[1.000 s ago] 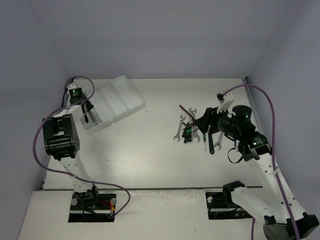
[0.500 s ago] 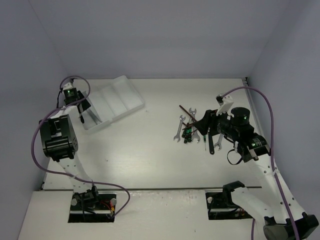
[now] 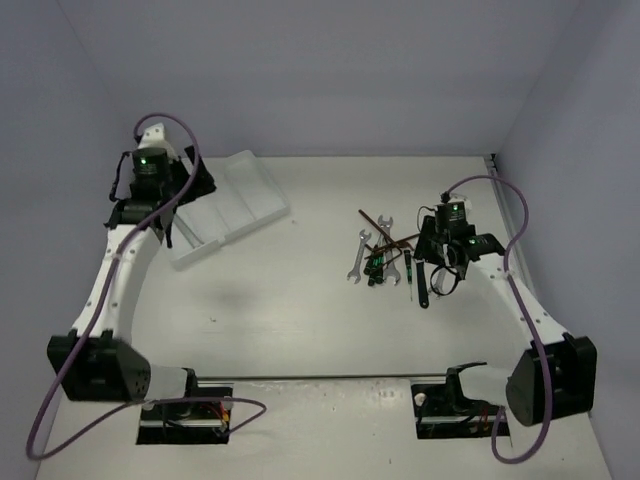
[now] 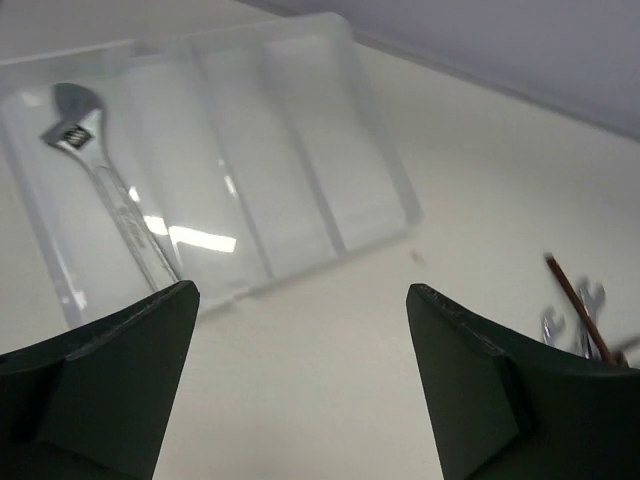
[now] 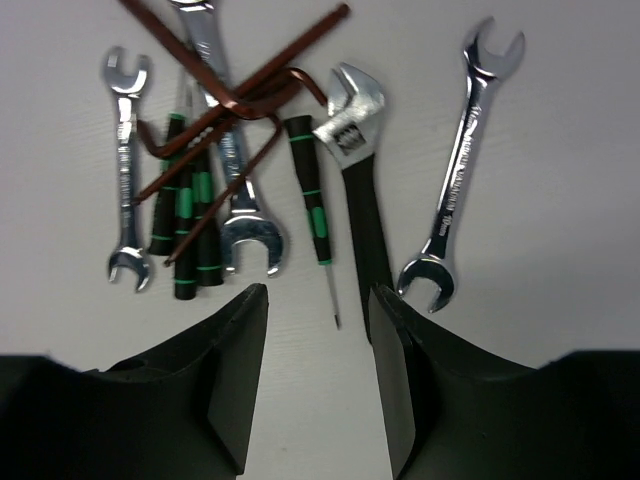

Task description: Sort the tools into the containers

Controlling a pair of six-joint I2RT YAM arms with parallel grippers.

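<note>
The containers are the long compartments of one white tray [image 4: 398, 196] [image 3: 262, 192]. A silver adjustable wrench [image 4: 98, 182] lies in its leftmost compartment. My left gripper [image 4: 303, 300] [image 3: 196, 184] hovers over the tray's near edge, open wide and empty. The other tools lie in a pile [image 3: 385, 255] at the right. They are crossed brown hex keys [image 5: 240, 92], black screwdrivers with green marks [image 5: 186, 225], silver open-end wrenches [image 5: 462, 165] and a black-handled adjustable wrench [image 5: 362, 205]. My right gripper [image 5: 320, 298] [image 3: 436, 264] hangs open above the pile's near side. A thin screwdriver [image 5: 312, 205] points at the gap between its fingers.
Pale walls close the table on the left, back and right. The tray sits askew at the back left. Purple cables loop off both arms. A small wrench [image 5: 125, 170] marks the pile's left edge.
My left gripper opened and rose off the tray, leaving the silver adjustable wrench in the compartment. The right arm swung round above the tool pile, jaws slightly narrower.
</note>
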